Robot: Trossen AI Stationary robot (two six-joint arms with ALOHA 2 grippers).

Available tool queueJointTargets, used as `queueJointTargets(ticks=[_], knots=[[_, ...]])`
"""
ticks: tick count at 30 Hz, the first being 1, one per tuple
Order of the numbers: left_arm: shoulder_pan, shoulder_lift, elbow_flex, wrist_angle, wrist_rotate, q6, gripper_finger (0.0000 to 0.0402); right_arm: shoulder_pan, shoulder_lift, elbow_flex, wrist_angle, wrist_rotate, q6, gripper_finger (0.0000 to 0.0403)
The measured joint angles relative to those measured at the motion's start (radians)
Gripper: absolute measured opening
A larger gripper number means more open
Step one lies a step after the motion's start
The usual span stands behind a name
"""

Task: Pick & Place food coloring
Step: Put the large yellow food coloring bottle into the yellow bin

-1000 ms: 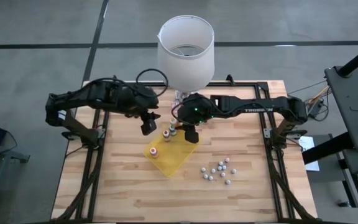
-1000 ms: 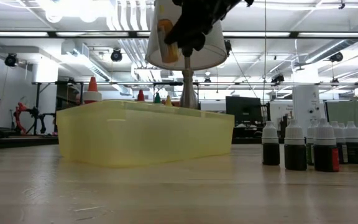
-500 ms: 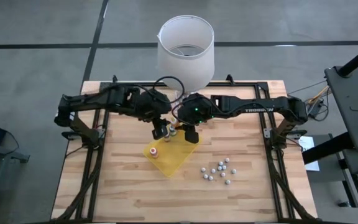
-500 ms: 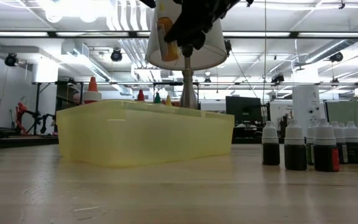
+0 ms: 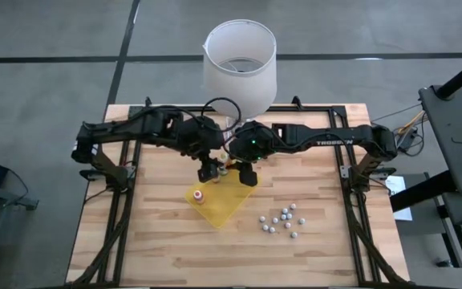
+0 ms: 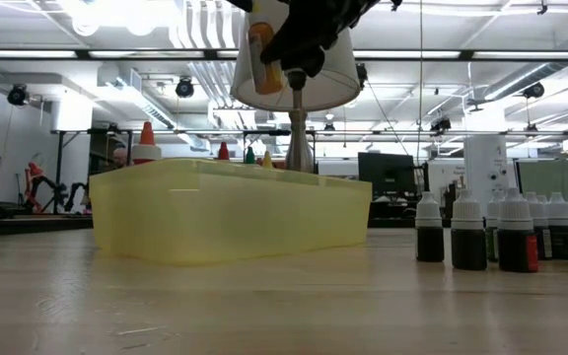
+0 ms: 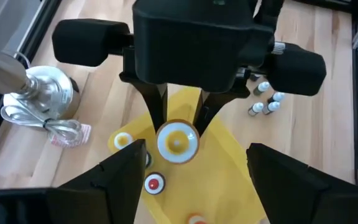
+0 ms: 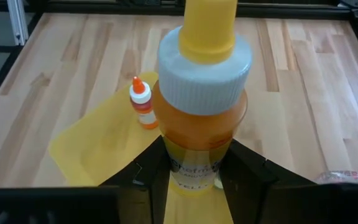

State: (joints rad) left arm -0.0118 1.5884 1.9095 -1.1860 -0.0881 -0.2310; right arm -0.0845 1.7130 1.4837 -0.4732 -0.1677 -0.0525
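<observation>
- Bench (image 5: 151, 233) of pale wood strips, framed by black metal rails, carries a flat yellow tray (image 5: 221, 201) of thin translucent plastic, set cornerwise near the middle.
- Right gripper (image 5: 245, 171) hangs above the tray's edge at about 1 o'clock from the tray's centre, its two dark fingers clamped on the orange bottle (image 8: 201, 124) of food coloring: a clear round plastic body filled with orange liquid, a ribbed white collar and a smooth yellow-orange nozzle cap. In the low view that bottle (image 6: 261, 57) is held well above the bench, tilted slightly.
- Left gripper (image 5: 208, 169) sits close beside the right one, at about 11 o'clock over the tray, with fingers spread apart and nothing between them; its wrist view looks past its own fingers at the right gripper (image 7: 180, 121) and the held bottle's round cap (image 7: 177, 140).
- Small bottles stand in the tray: one with an orange-red pointed cap (image 8: 141, 102) near the 9 o'clock corner, which the low view shows as a cone (image 6: 147, 142) above the tray's wall (image 6: 230, 212), plus others with red (image 7: 154, 183) and yellow (image 7: 123, 140) tops.
- More bottles with white ribbed caps and dark liquid (image 6: 468, 235) stand clustered on the bench at about 4 o'clock from the tray (image 5: 281, 220).
- White lamp shade (image 5: 240, 64), a smooth tapered cylinder, stands at 12 o'clock on a shiny metal base (image 7: 42, 90) with a coiled cord.
</observation>
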Motion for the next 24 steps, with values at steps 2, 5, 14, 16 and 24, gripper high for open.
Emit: queueJointTargets(ticks=[2, 5, 14, 16, 24], knots=[[0.004, 0.010, 0.000, 0.001, 0.004, 0.011, 0.0250, 0.000, 0.000, 0.000, 0.000, 0.000, 0.000, 0.0115], [0.011, 0.027, 0.000, -0.001, 0.008, 0.022, 0.0250, 0.000, 0.000, 0.000, 0.000, -0.001, -0.001, 0.0118], [0.043, 0.070, -0.001, -0.003, 0.024, 0.048, 0.0250, 0.002, 0.000, 0.000, 0.000, -0.002, -0.001, 0.0113], [0.045, 0.072, -0.001, -0.018, 0.025, 0.047, 0.0250, 0.002, 0.000, -0.001, -0.001, -0.002, -0.001, 0.0114], [0.046, 0.087, -0.001, -0.035, 0.026, 0.047, 0.0250, 0.002, 0.000, -0.001, 0.000, -0.002, -0.004, 0.0113]])
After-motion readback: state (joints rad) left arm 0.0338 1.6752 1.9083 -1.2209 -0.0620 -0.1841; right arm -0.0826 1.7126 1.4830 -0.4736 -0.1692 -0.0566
